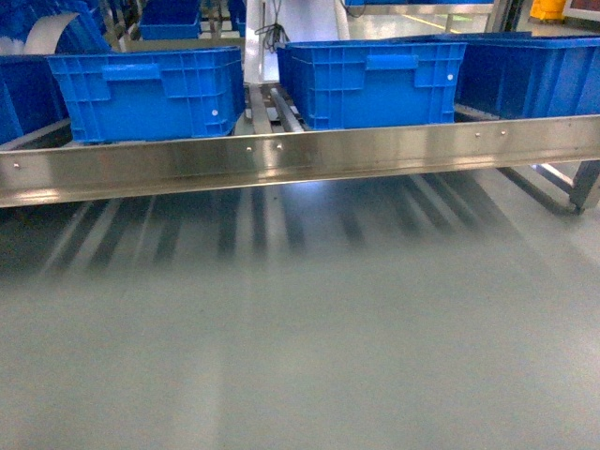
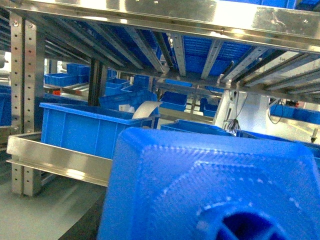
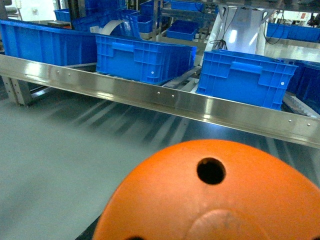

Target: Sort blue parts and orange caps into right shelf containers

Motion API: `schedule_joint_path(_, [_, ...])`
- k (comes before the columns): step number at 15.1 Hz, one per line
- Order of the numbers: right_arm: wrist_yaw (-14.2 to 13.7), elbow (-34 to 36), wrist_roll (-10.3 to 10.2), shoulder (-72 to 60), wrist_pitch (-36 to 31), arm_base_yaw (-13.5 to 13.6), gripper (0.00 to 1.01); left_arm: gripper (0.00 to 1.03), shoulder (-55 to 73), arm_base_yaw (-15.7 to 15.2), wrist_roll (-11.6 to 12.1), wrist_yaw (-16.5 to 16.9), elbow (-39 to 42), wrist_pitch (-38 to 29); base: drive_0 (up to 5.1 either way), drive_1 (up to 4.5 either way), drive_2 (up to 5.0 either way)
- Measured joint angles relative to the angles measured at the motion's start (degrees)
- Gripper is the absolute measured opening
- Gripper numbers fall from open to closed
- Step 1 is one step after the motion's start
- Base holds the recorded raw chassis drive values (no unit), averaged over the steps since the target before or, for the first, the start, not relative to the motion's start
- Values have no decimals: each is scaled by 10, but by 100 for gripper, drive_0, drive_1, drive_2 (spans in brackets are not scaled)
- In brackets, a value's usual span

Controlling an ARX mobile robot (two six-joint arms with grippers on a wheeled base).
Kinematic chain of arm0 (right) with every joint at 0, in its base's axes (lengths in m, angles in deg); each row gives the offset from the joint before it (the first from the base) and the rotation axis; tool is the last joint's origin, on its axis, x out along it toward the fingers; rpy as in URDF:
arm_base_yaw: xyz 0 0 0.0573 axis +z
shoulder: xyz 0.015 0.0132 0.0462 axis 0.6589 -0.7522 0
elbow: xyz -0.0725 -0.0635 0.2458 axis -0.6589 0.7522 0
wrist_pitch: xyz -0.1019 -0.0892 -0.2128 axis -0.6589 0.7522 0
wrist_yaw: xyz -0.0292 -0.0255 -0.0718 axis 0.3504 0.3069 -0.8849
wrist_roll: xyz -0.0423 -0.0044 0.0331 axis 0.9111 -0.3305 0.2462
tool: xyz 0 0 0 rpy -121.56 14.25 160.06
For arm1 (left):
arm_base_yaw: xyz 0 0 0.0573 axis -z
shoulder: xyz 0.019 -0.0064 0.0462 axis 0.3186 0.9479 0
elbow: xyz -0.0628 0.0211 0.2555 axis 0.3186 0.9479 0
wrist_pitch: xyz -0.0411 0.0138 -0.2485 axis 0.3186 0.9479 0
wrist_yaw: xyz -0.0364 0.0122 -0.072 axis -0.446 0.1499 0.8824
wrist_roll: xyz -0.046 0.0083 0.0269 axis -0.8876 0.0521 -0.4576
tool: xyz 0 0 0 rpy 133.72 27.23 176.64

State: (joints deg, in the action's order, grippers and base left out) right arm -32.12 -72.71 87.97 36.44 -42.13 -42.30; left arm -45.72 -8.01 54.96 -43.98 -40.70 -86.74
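A large blue part point(image 2: 210, 190) with a ridged face and a round socket fills the lower left wrist view, held up close above the floor; it hides my left gripper's fingers. An orange cap point(image 3: 210, 200), domed with small round holes, fills the bottom of the right wrist view and hides my right gripper's fingers. Neither gripper appears in the head view. Ahead stands the steel shelf point(image 1: 300, 155) carrying blue containers: one on the left point(image 1: 150, 94), one in the middle point(image 1: 370, 84) and one at the right point(image 1: 530, 75).
Grey floor point(image 1: 300, 337) stretches from me to the shelf's front rail. The rack's leg point(image 1: 581, 187) stands at the far right. An upper shelf level point(image 2: 165, 20) with roller tracks overhangs in the left wrist view. A white curved sheet point(image 2: 146, 107) sticks out of a left crate.
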Motion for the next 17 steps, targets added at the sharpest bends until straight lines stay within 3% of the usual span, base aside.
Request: schedule_joint_path(17, [0,0,0,0,0,0,43,46,0,0,0,0,0,0,0,0,0])
